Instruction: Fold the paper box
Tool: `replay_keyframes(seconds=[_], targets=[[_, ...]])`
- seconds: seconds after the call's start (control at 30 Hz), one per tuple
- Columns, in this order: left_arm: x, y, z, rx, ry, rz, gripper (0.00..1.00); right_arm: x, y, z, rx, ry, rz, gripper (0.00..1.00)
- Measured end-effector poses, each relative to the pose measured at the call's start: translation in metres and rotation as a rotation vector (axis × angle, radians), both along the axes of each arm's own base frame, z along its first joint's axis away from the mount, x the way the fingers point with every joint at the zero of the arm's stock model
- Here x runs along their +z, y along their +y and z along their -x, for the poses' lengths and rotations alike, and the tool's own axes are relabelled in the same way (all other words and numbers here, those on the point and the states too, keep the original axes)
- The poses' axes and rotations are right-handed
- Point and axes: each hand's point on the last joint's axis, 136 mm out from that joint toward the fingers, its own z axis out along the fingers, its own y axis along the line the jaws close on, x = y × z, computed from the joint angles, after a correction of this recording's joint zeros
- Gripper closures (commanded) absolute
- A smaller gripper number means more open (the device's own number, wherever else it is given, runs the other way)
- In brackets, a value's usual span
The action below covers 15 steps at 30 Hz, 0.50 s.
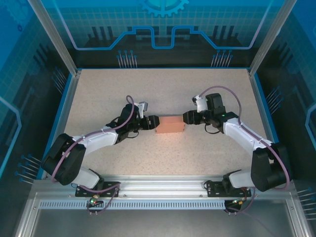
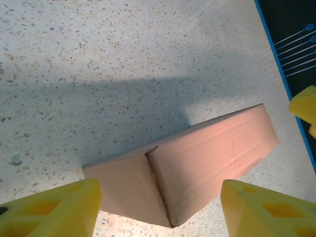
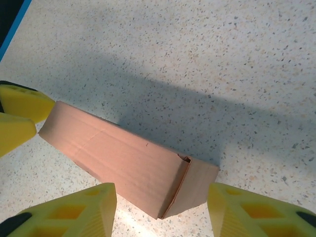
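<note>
Our left hand (image 1: 153,123) and right hand (image 1: 187,117) stand open at the paper box (image 1: 169,124) ends; we should push evenly.

One high fixed view, two close wrist views.
The top camera looks down from above and behind the arm bases (image 1: 101,189) over the whole speckled table (image 1: 163,94). Each wrist camera looks steeply down, very near, between its own yellow fingers (image 2: 49,210) at opposite ends of the paper box (image 1: 169,124), shared by all three views.
</note>
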Motion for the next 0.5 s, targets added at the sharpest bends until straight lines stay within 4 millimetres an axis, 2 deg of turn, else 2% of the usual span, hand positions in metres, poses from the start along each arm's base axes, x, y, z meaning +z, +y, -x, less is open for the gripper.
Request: replay_keyframes(seconds=[0.1,0.5], targets=[[0.0,-0.004,0.0,-0.007,0.01,0.026,0.41,-0.006,0.003,0.001,0.008,0.024,-0.016,0.49],[-0.008,-0.008,0.0,-0.016,0.041,0.04,0.44,-0.021,0.006,0.002,0.01,0.066,-0.03,0.5]])
